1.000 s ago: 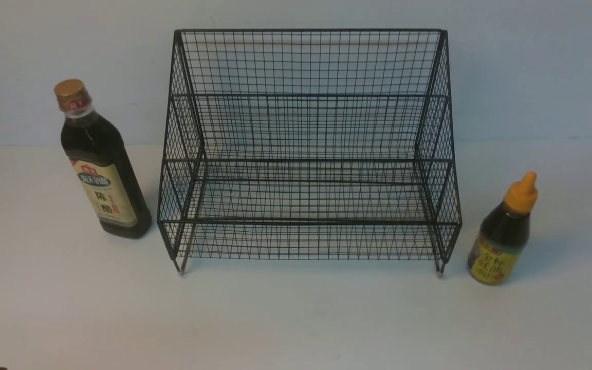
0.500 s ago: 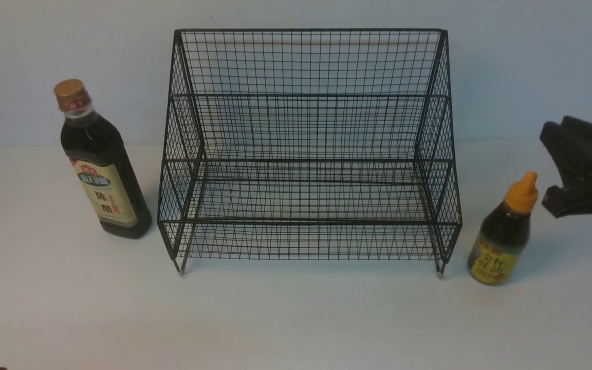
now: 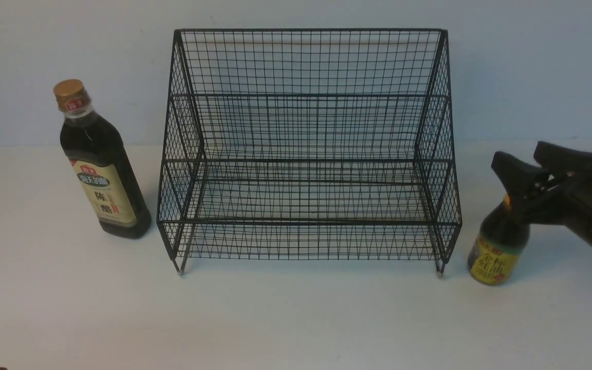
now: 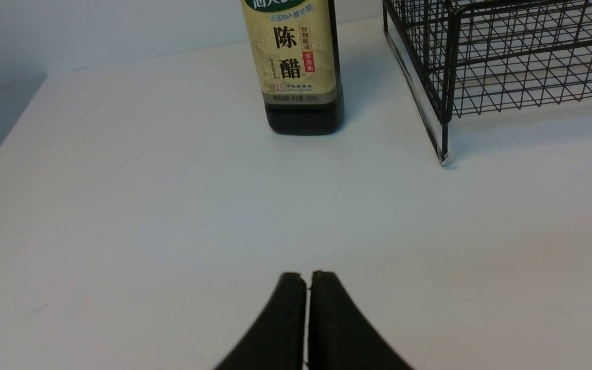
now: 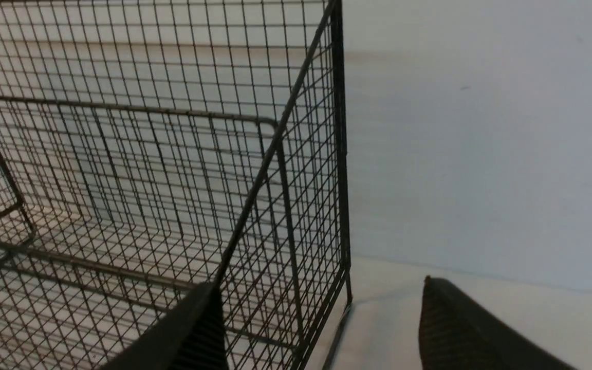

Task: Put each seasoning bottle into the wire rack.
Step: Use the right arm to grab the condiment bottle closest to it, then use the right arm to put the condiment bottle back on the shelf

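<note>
Closing in on the short bottle (image 3: 499,252) with the right gripper (image 3: 517,156), jaws spread wide and gripping nothing. Finding that bottle upright toward the right edge of the worktop (image 3: 296,318), just beside the right front foot of the wire rack (image 3: 306,128), not yet in it. Seeing the near finger crossing in front of the orange cap in the front view, yet catching no bottle between the fingers in the right wrist view, so not being able to tell whether the jaws are bracketing the neck or hovering beside it.

Judging the step in hand as the grasp:
- Lowering until both fingers are straddling the dark body below the tapered nozzle, not the slippery cap.
- Centring before closing, so as to avoid nudging the bottle over or into the rack's side mesh.
- Closing firmly, then lifting straight up high enough for clearing the front rail before carrying across to a tier.

Leaving the tall bottle (image 3: 102,169) upright toward the left edge, just beside the rack's left side, also outside it. Keeping the left gripper (image 4: 307,280) pressed closed and empty, low over the front of the worktop, well apart from that bottle.
</note>
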{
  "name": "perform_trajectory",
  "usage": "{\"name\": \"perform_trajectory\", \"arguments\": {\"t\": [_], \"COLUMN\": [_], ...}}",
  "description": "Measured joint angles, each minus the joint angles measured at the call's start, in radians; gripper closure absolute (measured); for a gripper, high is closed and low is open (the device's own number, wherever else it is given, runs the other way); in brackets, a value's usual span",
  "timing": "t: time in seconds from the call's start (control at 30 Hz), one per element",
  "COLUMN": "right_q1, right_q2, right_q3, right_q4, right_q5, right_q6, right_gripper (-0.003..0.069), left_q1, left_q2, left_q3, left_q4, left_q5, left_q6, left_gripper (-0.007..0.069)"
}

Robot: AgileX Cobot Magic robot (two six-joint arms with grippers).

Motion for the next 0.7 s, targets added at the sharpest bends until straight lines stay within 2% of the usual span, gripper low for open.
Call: {"name": "perform_trajectory", "arguments": {"t": [0.17, 0.23, 0.3, 0.33, 0.4, 0.7], "right_q1": [0.007, 0.008, 0.008, 0.008, 0.008, 0.008], "right_q2": [0.062, 0.079, 0.088, 0.090, 0.088, -0.109], "right_q3": [-0.001, -0.001, -0.001, -0.002, -0.002, -0.025], "right_q4": [0.010, 0.027, 0.047, 0.059, 0.061, 0.057], "right_q5": [0.006, 0.010, 0.016, 0.016, 0.016, 0.107], "right_q6": [-0.003, -0.004, -0.006, -0.006, -0.013, -0.001], "right_gripper": [0.0190, 0.0211, 0.0261, 0.0351, 0.0386, 0.0384], "left_q1": [0.000, 0.000, 0.000, 0.000, 0.000, 0.000], "left_q2": [0.000, 0.000, 0.000, 0.000, 0.000, 0.000], "left_q3": [0.000, 0.000, 0.000, 0.000, 0.000, 0.000], "left_q4": [0.000, 0.000, 0.000, 0.000, 0.000, 0.000], "left_q5": [0.000, 0.000, 0.000, 0.000, 0.000, 0.000], "left_q6": [0.000, 0.000, 0.000, 0.000, 0.000, 0.000], "left_gripper": [0.0629, 0.0629, 0.0629, 0.0629, 0.0629, 0.0629]}}
